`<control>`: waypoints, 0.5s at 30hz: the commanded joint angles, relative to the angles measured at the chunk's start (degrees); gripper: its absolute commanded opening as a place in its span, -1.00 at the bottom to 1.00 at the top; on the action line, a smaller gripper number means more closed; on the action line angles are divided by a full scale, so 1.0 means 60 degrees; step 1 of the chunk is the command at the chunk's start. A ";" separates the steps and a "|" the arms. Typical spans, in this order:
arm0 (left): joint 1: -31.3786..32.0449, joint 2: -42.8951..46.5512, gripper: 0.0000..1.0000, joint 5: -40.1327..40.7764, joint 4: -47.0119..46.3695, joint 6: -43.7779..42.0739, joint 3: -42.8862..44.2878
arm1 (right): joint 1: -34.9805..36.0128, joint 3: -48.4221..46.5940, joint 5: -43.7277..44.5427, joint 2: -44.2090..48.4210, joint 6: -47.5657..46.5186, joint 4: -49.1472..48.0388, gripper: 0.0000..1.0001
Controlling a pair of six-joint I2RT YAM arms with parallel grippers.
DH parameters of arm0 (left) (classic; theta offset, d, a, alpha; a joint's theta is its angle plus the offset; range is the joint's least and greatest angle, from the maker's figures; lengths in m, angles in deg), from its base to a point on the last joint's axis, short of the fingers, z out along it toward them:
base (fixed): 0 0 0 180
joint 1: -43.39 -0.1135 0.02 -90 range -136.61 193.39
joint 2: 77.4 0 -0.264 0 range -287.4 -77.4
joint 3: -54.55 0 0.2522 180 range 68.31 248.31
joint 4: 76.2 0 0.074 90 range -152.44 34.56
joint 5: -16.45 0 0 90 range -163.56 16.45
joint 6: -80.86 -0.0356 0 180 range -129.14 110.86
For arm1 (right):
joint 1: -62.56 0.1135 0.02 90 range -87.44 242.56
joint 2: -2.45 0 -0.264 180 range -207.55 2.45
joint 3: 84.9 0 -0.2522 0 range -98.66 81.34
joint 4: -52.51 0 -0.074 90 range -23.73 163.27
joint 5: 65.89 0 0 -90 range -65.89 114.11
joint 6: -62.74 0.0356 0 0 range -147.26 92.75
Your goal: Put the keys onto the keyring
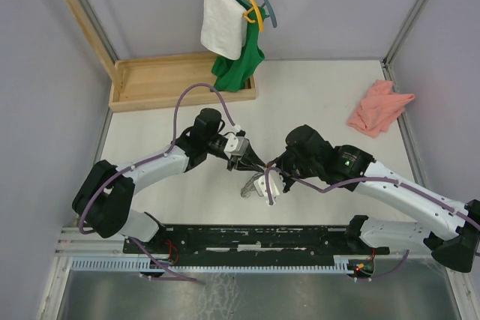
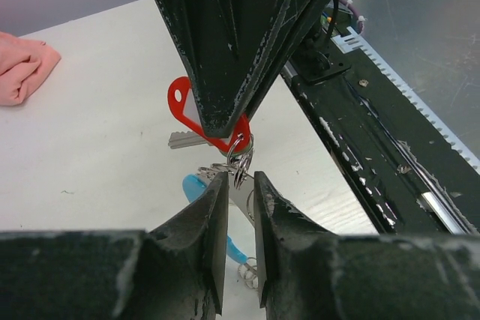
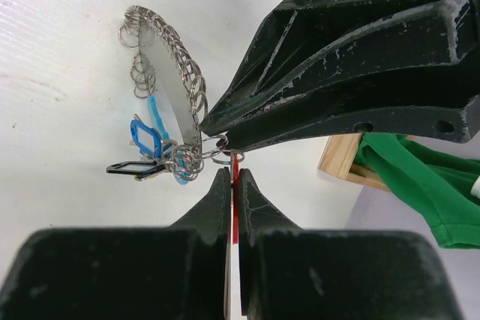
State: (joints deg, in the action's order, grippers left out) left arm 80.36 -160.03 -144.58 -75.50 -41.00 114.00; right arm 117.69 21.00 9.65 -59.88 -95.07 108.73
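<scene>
My right gripper (image 3: 234,174) is shut on the red key (image 2: 174,112), gripping its tag edge-on, with the silver blade (image 2: 184,140) sticking out sideways. A small ring (image 2: 240,161) of the keyring (image 3: 169,58) hangs at the tag's lower end. My left gripper (image 2: 241,179) has its tips open around that ring, with a narrow gap between the pads. The keyring is a curved metal band lined with several rings, trailing onto the table (image 1: 251,185). The blue key (image 3: 142,139) lies in a cluster of rings beside a black tag (image 3: 131,168). Both grippers meet mid-table, the left (image 1: 253,160) and the right (image 1: 268,170).
A light blue strip (image 2: 196,185) lies under the rings. A pink cloth (image 1: 379,106) is at the far right and a wooden tray (image 1: 150,84) at the far left. A green garment (image 1: 238,65) and a white towel (image 1: 223,28) hang behind. A black rail (image 1: 247,234) runs along the near edge.
</scene>
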 commanded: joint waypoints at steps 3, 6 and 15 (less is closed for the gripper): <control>-0.0034 -0.0100 -0.45 -0.0526 0.0038 0.0012 0.0535 | 0.0088 -0.0387 -0.0126 -0.0081 -0.0044 -0.0660 -0.99; -0.0038 -0.0085 -0.35 -0.0497 0.0038 0.0092 0.0543 | 0.0090 -0.0399 -0.0138 -0.0110 -0.0051 -0.0660 -0.99; 0.0034 -0.0252 -0.55 -0.0511 0.0040 0.0247 0.0646 | 0.0113 -0.0461 -0.0102 -0.0146 -0.0018 -0.0666 -0.99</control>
State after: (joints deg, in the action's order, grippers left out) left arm 80.38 -160.82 -145.82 -74.73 -40.80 115.53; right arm 117.95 21.00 9.67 -60.84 -95.07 107.44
